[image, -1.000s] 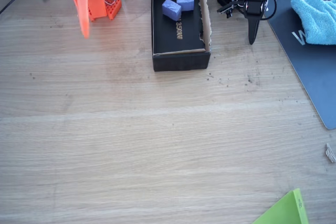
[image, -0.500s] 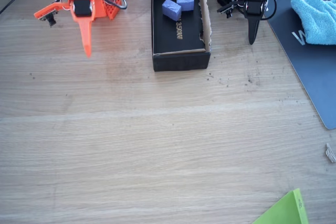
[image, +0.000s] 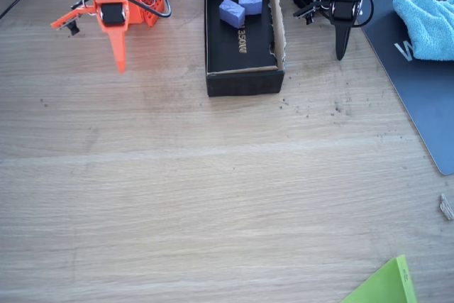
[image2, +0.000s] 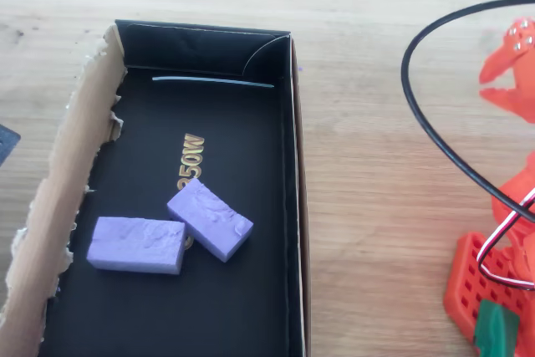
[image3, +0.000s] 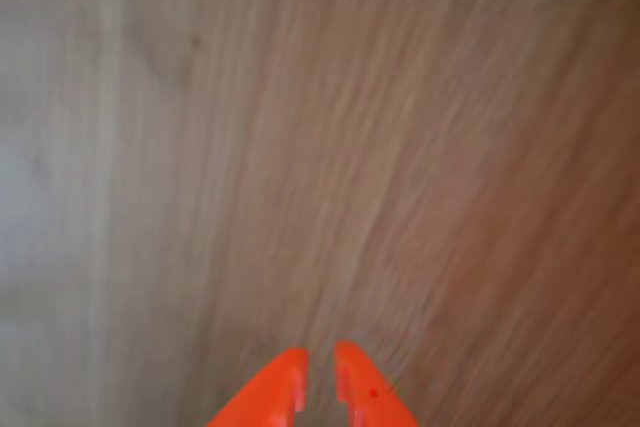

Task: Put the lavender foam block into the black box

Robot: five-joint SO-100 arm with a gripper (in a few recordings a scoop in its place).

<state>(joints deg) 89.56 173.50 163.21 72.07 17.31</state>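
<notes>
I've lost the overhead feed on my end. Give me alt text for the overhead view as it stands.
Two lavender foam blocks lie touching inside the black box, partly covering gold lettering on its floor; the box's right long side is torn brown cardboard. To the left, on the wooden table, stand orange arm parts with a looping black cable.

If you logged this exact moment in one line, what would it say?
gripper: nearly closed, empty, over bare table | lavender foam block: inside black box | touching second block

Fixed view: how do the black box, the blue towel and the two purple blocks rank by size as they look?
None of them is in the fixed view; no ranking between them.
</notes>
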